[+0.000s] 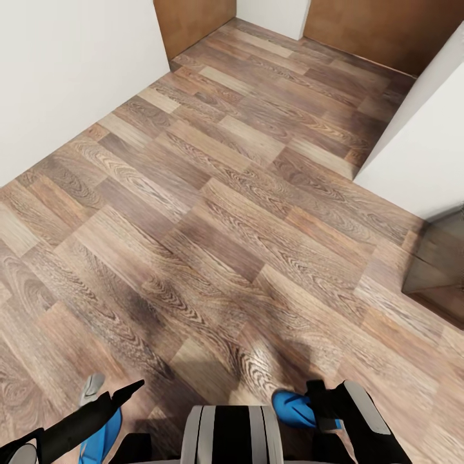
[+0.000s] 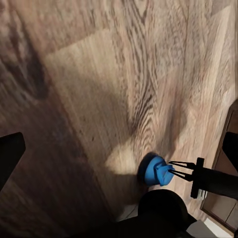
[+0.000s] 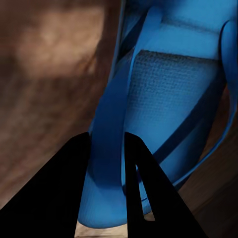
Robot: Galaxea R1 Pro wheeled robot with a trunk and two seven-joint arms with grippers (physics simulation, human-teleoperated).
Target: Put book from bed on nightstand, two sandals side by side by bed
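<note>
Plank floor point(image 1: 212, 212) — bright blue sandals point(image 3: 163, 99)

Sandal, right side point(image 1: 293, 409): bright blue flip-flop, held off the wood-plank floor point(image 1: 212, 212) at the right claw point(image 3: 106, 163); black fingers pinch a thin blue strap, textured footbed close behind.
Sandal, left side point(image 1: 103, 438): bright blue, partly hidden behind the left arm, low beside the robot's trunk.
Left wrist view: a blue sandal point(image 2: 156, 170) seen end-on above the floor.
</note>
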